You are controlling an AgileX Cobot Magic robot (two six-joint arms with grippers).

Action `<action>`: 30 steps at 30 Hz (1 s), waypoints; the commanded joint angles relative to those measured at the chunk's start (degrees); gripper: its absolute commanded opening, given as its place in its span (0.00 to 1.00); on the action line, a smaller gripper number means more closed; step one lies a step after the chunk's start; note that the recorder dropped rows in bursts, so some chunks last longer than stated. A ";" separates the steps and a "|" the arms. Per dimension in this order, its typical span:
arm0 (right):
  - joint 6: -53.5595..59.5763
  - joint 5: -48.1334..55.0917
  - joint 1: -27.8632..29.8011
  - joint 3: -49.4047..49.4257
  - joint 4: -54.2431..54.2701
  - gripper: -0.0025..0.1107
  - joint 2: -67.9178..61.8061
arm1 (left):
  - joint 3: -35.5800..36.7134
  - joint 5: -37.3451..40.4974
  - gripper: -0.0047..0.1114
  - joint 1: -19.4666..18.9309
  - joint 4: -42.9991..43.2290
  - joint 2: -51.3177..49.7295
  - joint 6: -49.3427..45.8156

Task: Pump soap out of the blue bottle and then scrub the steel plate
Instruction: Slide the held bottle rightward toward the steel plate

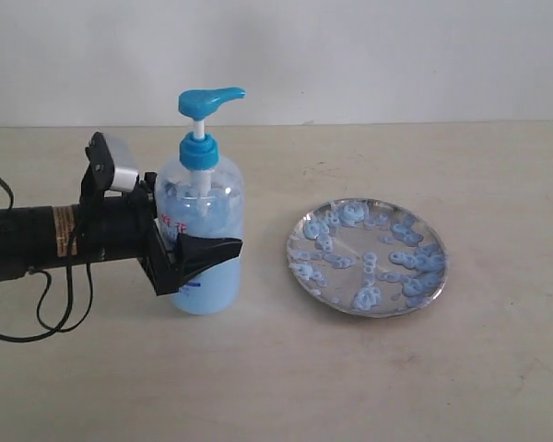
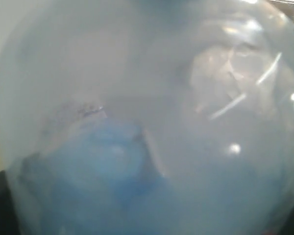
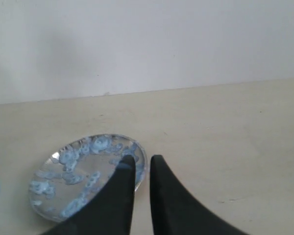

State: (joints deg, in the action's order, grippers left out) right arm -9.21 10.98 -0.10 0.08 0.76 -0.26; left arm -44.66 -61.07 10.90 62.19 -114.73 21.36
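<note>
The blue bottle [image 1: 203, 216] stands upright on the table, pump head [image 1: 210, 99] raised with its spout toward the plate. My left gripper [image 1: 221, 238] is shut on the bottle's body: one black finger [image 1: 207, 251] crosses its front and the other is hidden behind. In the left wrist view the blurred bottle [image 2: 152, 98] fills the frame, with blue soap [image 2: 103, 166] inside. The steel plate [image 1: 291, 247] lies to the bottle's right, decorated with blue flowers [image 1: 407, 261]. My right gripper [image 3: 142, 157] hovers short of the plate, fingers nearly together and holding nothing.
The left arm [image 1: 37, 235] reaches in low from the left edge, with black cables [image 1: 60, 308] looping onto the table. A pale wall [image 1: 350, 55] rises behind the beige table [image 1: 286, 378]. The right arm does not appear in the exterior view.
</note>
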 commanded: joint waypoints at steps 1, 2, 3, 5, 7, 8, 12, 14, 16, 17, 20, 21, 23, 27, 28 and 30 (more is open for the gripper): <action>-6.66 -0.92 0.05 -0.08 0.47 0.09 0.26 | -5.41 -1.82 0.08 2.25 -1.21 -1.74 0.04; -6.78 -0.92 0.05 -0.08 0.47 0.09 0.26 | -6.55 -1.82 0.08 2.93 -1.21 -2.48 0.04; -6.78 -0.92 0.05 -0.08 0.47 0.09 0.26 | -7.56 -1.82 0.08 3.47 -1.21 -3.05 0.16; -6.78 -0.92 0.05 -0.08 0.47 0.09 0.26 | -9.05 -1.82 0.08 4.78 -0.77 -4.41 0.90; -6.78 -0.92 0.05 -0.08 0.47 0.09 0.26 | -9.72 -1.82 0.08 5.73 -0.67 -5.54 0.99; -6.78 -0.92 0.05 -0.08 0.47 0.09 0.26 | -10.13 -1.82 0.08 5.99 -0.67 -6.19 0.99; -6.75 -0.69 0.10 -0.08 0.23 0.09 0.26 | -11.28 -1.82 0.08 6.28 -0.79 -8.56 0.89; -6.75 -0.80 0.10 -0.08 0.22 0.09 0.26 | -11.69 -1.82 0.08 6.28 -0.79 -8.95 0.89; -6.75 -1.96 0.10 -0.08 0.22 0.09 0.26 | -12.21 -1.82 0.08 6.28 -0.91 -8.95 0.89; -6.75 -3.19 0.10 -0.08 0.22 0.09 0.26 | -12.74 -1.82 0.08 6.28 -0.91 -8.95 0.89; -5.43 -9.41 0.10 -0.08 0.22 0.09 -0.80 | -14.48 -1.69 0.08 6.28 -0.67 -8.95 0.89; -5.09 -12.62 0.10 -0.08 0.13 0.09 -2.41 | -15.14 -1.60 0.08 6.28 -0.67 -8.95 0.89; -4.55 -16.59 0.10 -0.08 0.00 0.09 -6.22 | -16.43 -1.60 0.08 6.28 -0.67 -8.95 1.93; -5.36 -25.60 0.05 -0.08 0.00 0.09 -24.10 | -19.50 -1.60 0.08 6.28 6.49 -8.95 7.82; -5.95 -28.14 0.05 -0.08 0.00 0.09 -27.88 | -19.76 -1.60 0.08 6.28 8.09 -8.95 8.22; -7.42 -35.16 0.05 -0.64 -2.75 0.09 -39.42 | -20.47 -0.40 0.08 6.28 12.24 -8.95 9.87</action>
State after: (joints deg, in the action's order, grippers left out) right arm -15.57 -18.25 -0.10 0.08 0.79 -30.41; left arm -64.02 -59.48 16.97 70.69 -123.89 29.06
